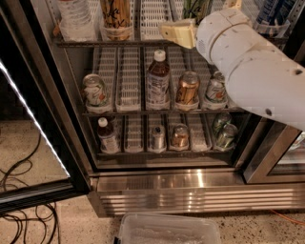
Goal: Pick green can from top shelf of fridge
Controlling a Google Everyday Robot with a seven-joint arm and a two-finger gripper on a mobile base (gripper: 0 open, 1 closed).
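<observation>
The green can [194, 7], pale green with dark leafy streaks, stands on the top shelf [86, 43] of the fridge [190, 188], cut off by the top edge of the view. My gripper [183, 29], beige, is at the front edge of that shelf, right in front of and just below the can. My thick white arm [252, 71] reaches in from the right and hides the can's lower part and the shelf's right side.
A tan-gold can [116, 16] and a clear bottle [74, 16] stand left of the green can. The lower racks hold a brown bottle [157, 81] and several cans. The open glass door [33, 124] is on the left, a plastic bin [167, 231] and cables [24, 190] on the floor.
</observation>
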